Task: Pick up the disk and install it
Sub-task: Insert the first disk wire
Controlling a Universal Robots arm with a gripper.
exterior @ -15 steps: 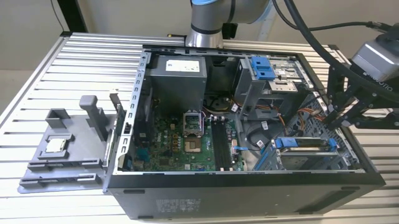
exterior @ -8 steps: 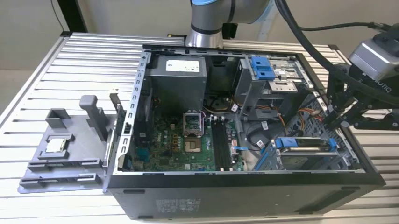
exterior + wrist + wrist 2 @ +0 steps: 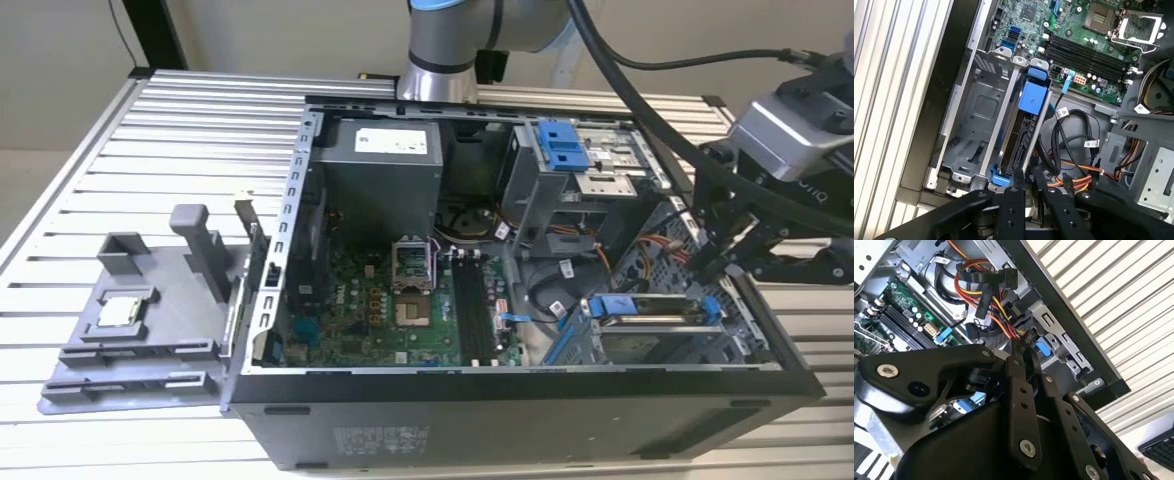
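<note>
The disk stands on edge in a slot of the grey drive cage, its blue carrier tabs at the two ends. In the exterior view the disk lies at the lower right corner of the open computer case. My gripper sits beside the disk's near end, by the cables, its black fingers shut and the disk not between them. In the exterior view the gripper reaches down from the right to the cables behind that end. In the second wrist view the gripper points into the cage beside the coloured cables.
Orange, yellow and black cables bunch next to the cage. The motherboard with its open processor socket fills the case's middle. A second bay with a blue latch sits at the back. A grey fixture holding a small square chip lies left of the case.
</note>
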